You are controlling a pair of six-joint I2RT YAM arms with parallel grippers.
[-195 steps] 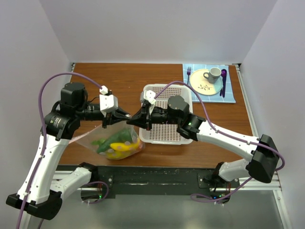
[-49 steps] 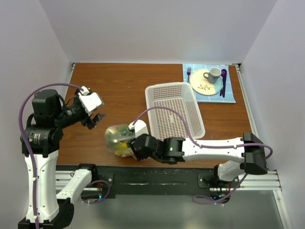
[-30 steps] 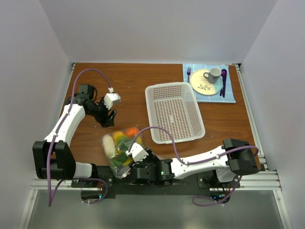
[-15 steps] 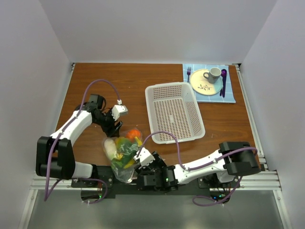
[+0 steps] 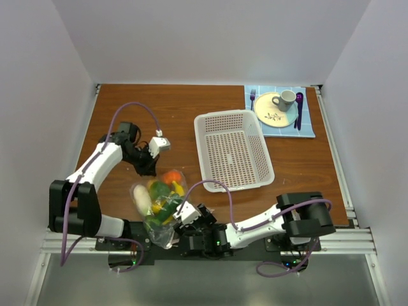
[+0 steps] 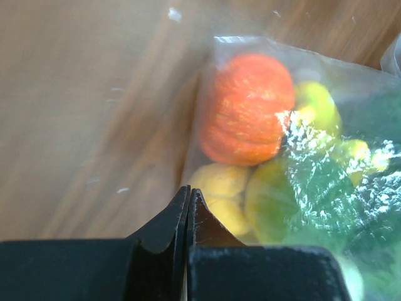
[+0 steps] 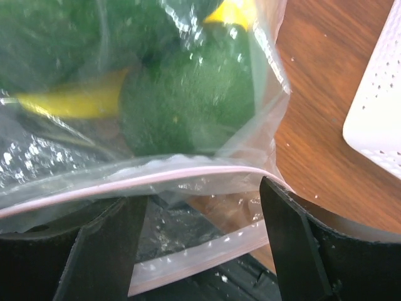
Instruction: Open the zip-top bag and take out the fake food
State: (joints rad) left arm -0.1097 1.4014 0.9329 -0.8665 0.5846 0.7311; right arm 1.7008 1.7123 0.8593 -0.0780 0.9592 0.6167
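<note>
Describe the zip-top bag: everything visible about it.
The zip-top bag is clear, crinkly plastic, lying on the wood table near its front-left edge. It bulges with fake food: orange, yellow, green and white pieces. Its pink zip strip sits between the fingers of the open right gripper. The left gripper is shut at its far end; whether it pinches plastic is unclear.

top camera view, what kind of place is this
Probably a robot lab test cell, not a real kitchen: a wooden table boxed in by plain white walls, two robot arms bolted to a metal rail, and props like the zip-top bag of fake food.
</note>
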